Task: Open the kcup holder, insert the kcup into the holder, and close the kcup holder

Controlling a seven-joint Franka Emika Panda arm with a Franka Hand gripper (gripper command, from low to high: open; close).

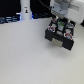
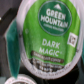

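I see a white table filling most of the exterior view. At its far edge, toward the exterior view's left, stands a white bottle-shaped object, upright, against a dark background. It is well apart from everything else.

Toward the exterior view's right, near the far edge of the table, sits the holder, a black boxy unit. Its top shows round pod slots with several pods in them, some with reddish marks and at least one with green. I cannot tell from this view whether the tray is slid out or pushed in.

Directly above the holder is the white arm with the gripper. The gripper is right over the pod slots, close to or touching the holder's top; I cannot tell which. The fingers are hidden by blur and by the arm body, so I cannot tell from the exterior view how wide the gripper stands or whether it grips anything.

In the wrist view the kcup fills most of the picture. Its green top reads "Green Mountain" and "Dark Magic", with a white rim around it. It lies very near the camera, held between the gripper's teal fingers. A second pod shows partly at the picture's edge, just beside the first.
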